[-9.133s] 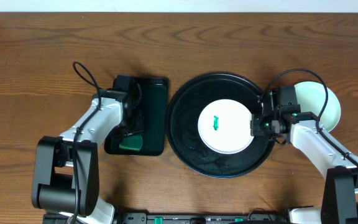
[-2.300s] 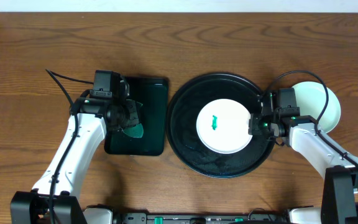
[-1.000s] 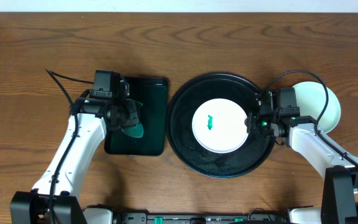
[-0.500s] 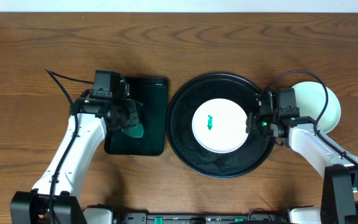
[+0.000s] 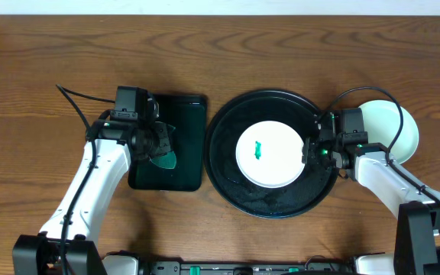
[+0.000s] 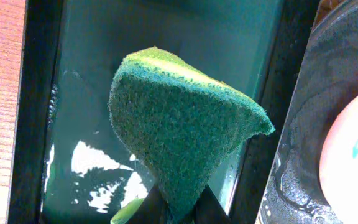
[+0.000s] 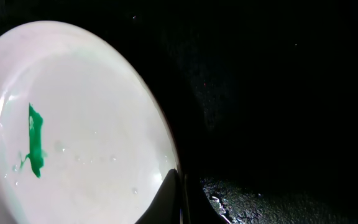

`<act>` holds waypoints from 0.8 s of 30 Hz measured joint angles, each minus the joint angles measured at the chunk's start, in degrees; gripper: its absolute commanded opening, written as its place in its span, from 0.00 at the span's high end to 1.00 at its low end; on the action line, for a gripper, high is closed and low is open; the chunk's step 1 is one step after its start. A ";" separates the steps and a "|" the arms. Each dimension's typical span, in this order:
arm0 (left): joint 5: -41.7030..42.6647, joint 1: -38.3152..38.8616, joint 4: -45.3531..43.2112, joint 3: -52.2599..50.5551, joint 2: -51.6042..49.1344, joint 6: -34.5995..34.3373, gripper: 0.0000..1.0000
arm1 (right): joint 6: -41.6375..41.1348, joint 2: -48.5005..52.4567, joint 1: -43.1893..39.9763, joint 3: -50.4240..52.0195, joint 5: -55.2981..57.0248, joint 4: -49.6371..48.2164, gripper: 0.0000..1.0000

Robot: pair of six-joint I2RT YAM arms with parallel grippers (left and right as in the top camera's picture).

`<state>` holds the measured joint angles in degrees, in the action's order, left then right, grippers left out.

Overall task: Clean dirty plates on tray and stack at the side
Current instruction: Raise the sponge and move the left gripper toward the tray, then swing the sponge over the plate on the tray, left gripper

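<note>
A white plate with a green smear lies in the middle of the round black tray. My right gripper is shut on the plate's right rim; in the right wrist view the fingers pinch the edge of the plate above the wet tray. My left gripper is shut on a green sponge, held above the rectangular tray. Pale plates sit stacked on the table right of the tray, behind the right arm.
A rectangular black tray holding shallow water lies just left of the round tray. The right arm's cable loops over the stacked plates. Bare wooden table stretches along the back.
The left gripper has lifted the sponge from the near end of the rectangular tray. The white plate has slid slightly left. The right jaws have closed on its rim within the last second.
</note>
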<state>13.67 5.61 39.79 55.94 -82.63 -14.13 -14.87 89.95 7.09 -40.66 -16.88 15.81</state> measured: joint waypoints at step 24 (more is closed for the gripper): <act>-9.25 0.00 5.62 19.32 -0.42 0.00 0.93 | 0.00 0.00 0.00 0.00 0.00 0.02 0.99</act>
<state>4.43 5.61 45.41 75.26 -83.05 -14.13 -14.87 89.95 7.09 -40.66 -16.88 15.84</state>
